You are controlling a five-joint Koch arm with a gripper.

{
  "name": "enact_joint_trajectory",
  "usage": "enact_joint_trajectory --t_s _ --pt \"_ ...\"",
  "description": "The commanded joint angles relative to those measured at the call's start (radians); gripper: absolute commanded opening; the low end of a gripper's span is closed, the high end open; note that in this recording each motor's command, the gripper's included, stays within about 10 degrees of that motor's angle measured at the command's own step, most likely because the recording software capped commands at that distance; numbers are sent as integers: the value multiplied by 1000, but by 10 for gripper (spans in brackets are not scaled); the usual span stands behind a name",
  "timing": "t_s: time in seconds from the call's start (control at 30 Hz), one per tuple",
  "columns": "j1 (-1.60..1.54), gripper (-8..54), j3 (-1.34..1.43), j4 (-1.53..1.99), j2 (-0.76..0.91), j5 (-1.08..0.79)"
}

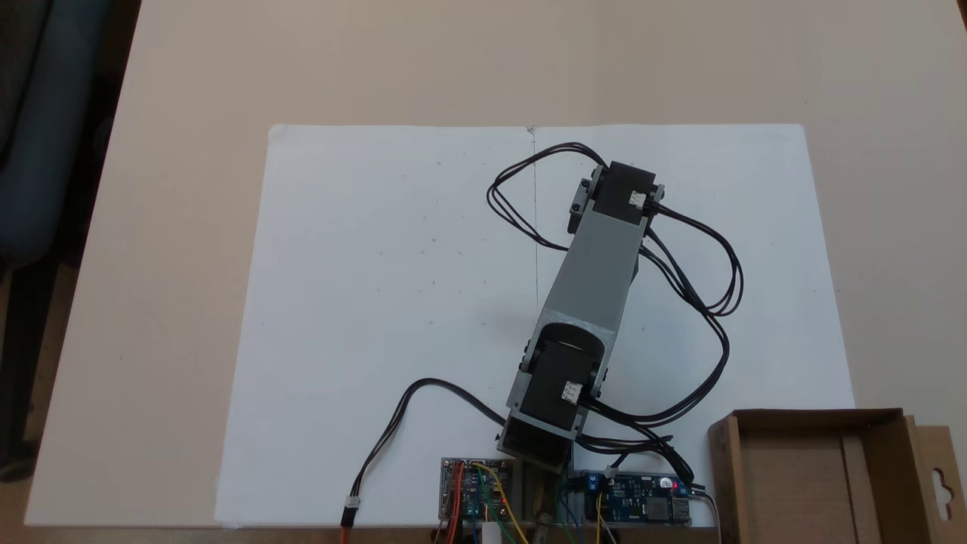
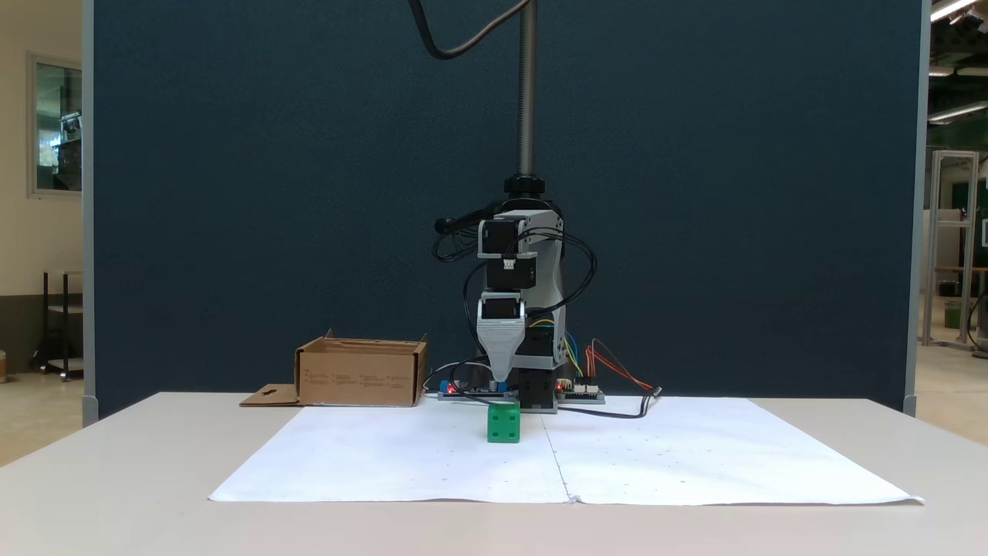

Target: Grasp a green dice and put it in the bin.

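A fixed view: fingers (image 2: 500, 384) hang just above the dice (image 2: 503, 424), grip state unclear; box (image 2: 361, 373) well apart near the worktop (image 2: 154, 494) edge.

Even, soft indoor light — both fixed views are bright and fairly sharp. The white paper (image 1: 378, 302) shows mild glare; a faint shadow lies beside the arm (image 1: 597, 264). Ceiling lights (image 2: 949, 9) glow far right.

green dice (image 2: 503, 423): small bright green cube, dark pips on the facing side, sits flat on the white paper near its centre seam. bin (image 1: 820, 476): shallow brown cardboard box, open top up, empty, hang-hole flap lying flat beside it, at the paper's corner, well apart from the dice.
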Motion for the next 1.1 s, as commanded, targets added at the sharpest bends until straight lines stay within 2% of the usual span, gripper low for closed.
enact_joint_trajectory --t_s 0.0,0.43,1.07 --pt "9 433 -3 -29 14 -32" --pt "9 433 81 -144 12 44" --pt "12 433 163 -258 -29 51"
